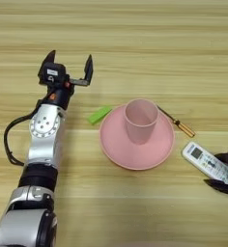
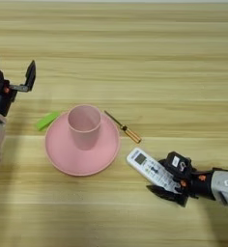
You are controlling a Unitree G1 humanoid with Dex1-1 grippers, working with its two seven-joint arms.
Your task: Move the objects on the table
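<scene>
A pale pink cup [image 2: 84, 124] stands upright in the middle of a pink plate [image 2: 58, 157]. The white remote control [image 2: 147, 166] lies right of the plate on the table [image 2: 135, 58], its grey screen end toward the plate. My right gripper [image 2: 162, 176] comes in from the right, with one black finger on each long side of the remote's near end, closing on it. Far left of the plate, my left gripper [image 1: 70, 63] stands open above bare wood with nothing between its fingers.
A small green piece [image 1: 100, 115] lies just left of the plate. A thin screwdriver [image 2: 124, 128] with an orange handle lies at the back right of the plate. The left arm stretches up from the lower left corner.
</scene>
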